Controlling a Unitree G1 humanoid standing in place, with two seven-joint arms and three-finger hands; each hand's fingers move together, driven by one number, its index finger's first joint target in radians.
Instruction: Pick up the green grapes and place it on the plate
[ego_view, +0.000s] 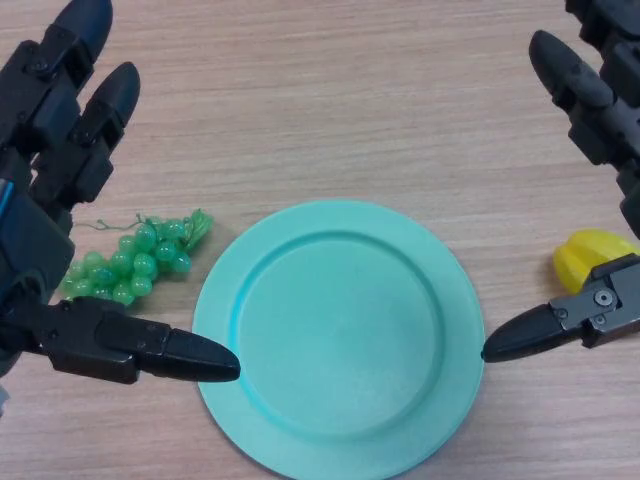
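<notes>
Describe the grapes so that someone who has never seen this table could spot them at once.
Start at the round green plate in the middle of the wooden table. Just off its left rim, beside the open left hand, lie the grapes. They are a small bunch of glossy green beads on a stem, unlike the smooth yellow object at the right.

Left hand (45, 200) and right hand (605, 190) both hover with fingers (110, 100) straight and spread.
</notes>
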